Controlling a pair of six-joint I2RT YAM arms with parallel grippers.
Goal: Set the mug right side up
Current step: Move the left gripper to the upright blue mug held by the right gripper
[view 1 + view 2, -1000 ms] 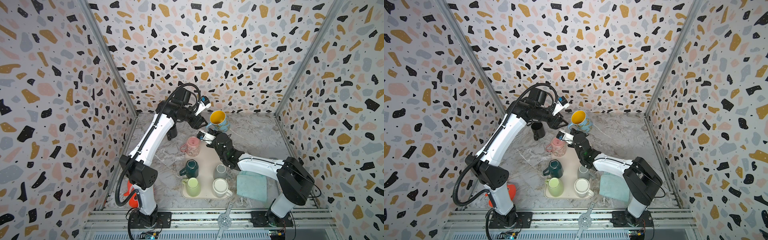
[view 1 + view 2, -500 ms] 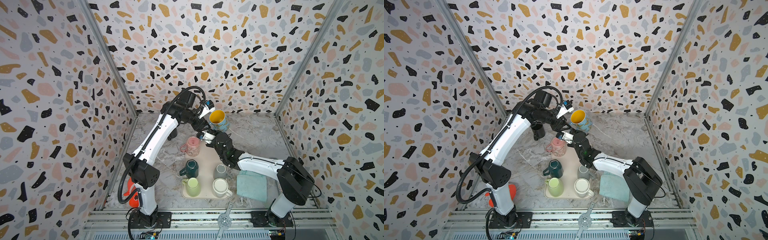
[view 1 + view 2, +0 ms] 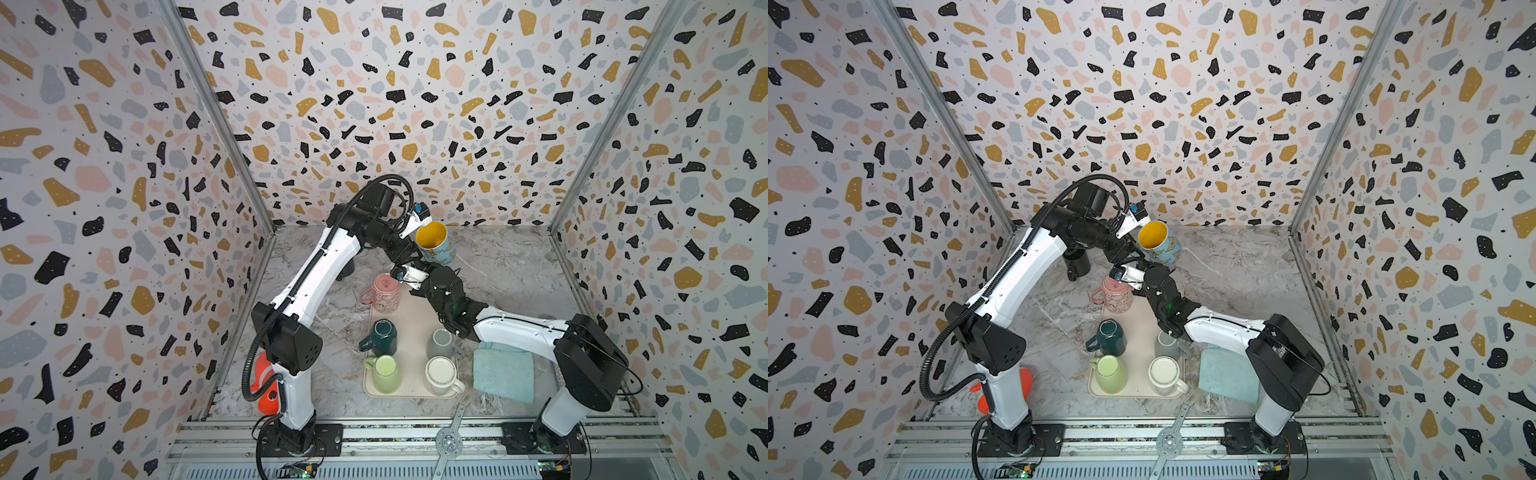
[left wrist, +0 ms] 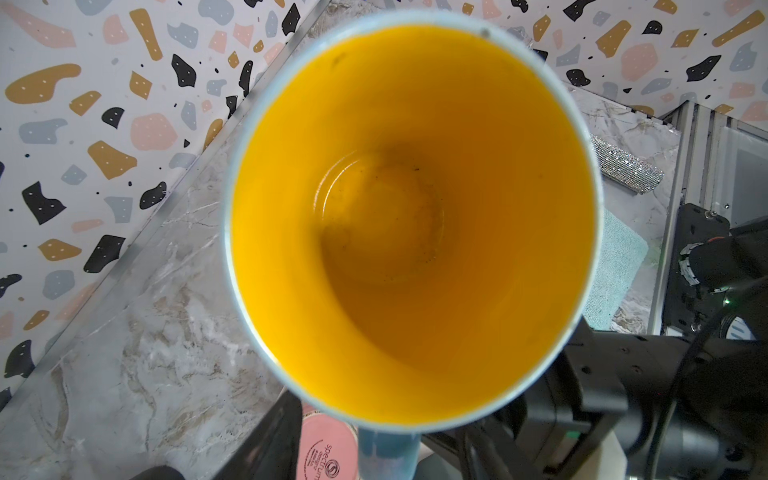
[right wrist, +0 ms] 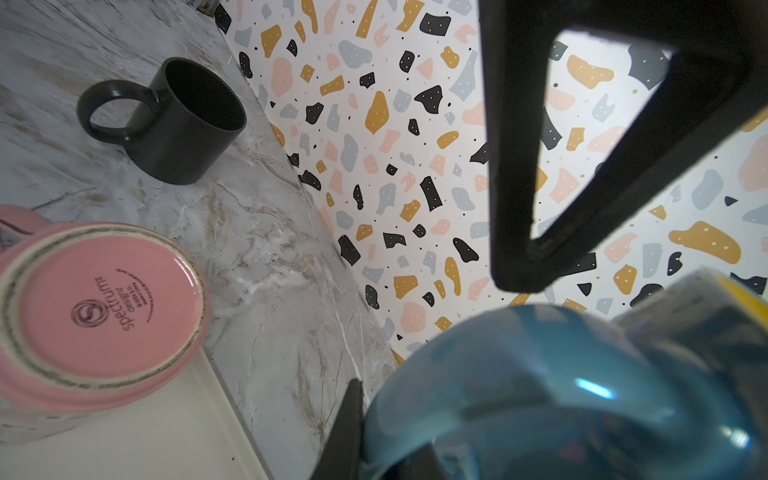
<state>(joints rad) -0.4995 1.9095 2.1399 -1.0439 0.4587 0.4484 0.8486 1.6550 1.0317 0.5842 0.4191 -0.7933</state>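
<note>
the mug [image 3: 436, 248] hangs mid-air, tilted mouth-up, still to be levelled and set down, right gripper [image 3: 419, 268] pinching its handle, left gripper [image 3: 411, 240] jaws impossible to tell.

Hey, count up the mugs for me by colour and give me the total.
blue mug, yellow inside: 1
pink mug: 1
dark teal mug: 1
grey mug: 1
light green mug: 1
white mug: 1
black mug: 1
Total: 7 mugs
</note>
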